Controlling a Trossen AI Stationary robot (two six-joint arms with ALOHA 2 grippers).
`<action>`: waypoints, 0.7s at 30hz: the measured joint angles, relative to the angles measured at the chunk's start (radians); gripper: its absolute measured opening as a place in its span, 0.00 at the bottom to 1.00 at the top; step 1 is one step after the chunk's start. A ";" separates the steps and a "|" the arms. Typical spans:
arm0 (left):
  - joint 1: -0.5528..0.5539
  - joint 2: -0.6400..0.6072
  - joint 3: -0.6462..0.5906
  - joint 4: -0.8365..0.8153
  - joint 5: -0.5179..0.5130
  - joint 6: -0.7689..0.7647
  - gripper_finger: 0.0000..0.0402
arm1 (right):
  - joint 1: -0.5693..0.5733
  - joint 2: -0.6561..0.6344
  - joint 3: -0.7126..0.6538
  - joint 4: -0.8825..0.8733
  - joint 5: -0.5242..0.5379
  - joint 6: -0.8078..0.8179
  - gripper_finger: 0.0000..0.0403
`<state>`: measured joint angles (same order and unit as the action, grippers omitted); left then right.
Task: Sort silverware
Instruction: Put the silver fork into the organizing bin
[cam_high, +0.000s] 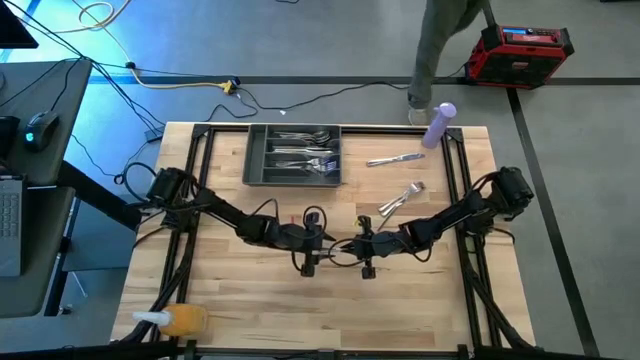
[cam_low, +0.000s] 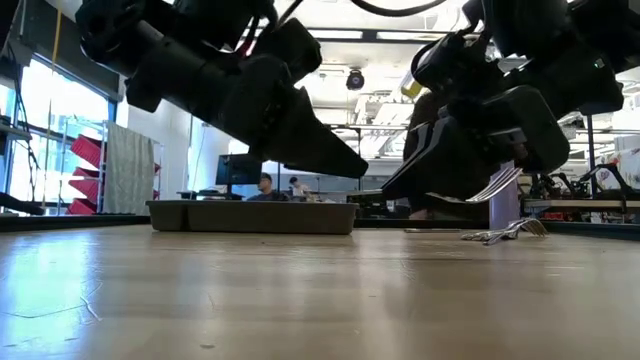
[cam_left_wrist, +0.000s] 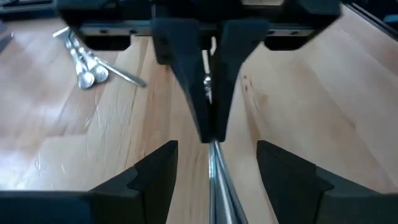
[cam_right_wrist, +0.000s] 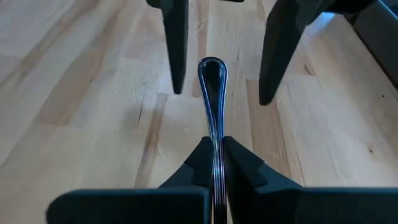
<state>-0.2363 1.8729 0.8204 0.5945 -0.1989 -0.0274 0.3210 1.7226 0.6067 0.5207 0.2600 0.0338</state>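
Handover of a fork above the counter (cam_high: 250, 300), mid-frame.
The right hand (cam_right_wrist: 214, 163) is clenched on the fork (cam_right_wrist: 212, 87) by its thin handle; the left hand (cam_left_wrist: 214, 163) stands released around it. Light, stiff, slick steel: grip the flat handle squarely.

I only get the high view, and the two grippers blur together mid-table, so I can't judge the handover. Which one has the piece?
Observer: The right gripper is shut on the fork, gripping it by the handle.
Operator: And the left one?
Observer: The left gripper is open, with a finger on either side of the handle's rounded end and neither touching it.
Operator: Is the fork off the table?
Observer: Yes. The low view shows its tines in the air, above the table.
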 joint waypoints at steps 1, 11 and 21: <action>0.003 0.000 0.000 -0.006 0.001 -0.016 0.50 | 0.000 0.000 0.000 0.001 0.000 0.000 0.00; 0.014 0.000 0.000 -0.034 0.012 -0.069 0.49 | 0.000 0.000 0.001 0.022 -0.001 0.003 0.00; 0.015 0.000 0.000 -0.053 0.034 -0.097 0.33 | 0.000 0.000 0.001 0.022 -0.001 0.003 0.00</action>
<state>-0.2208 1.8729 0.8207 0.5419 -0.1654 -0.1241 0.3210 1.7222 0.6079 0.5426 0.2591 0.0364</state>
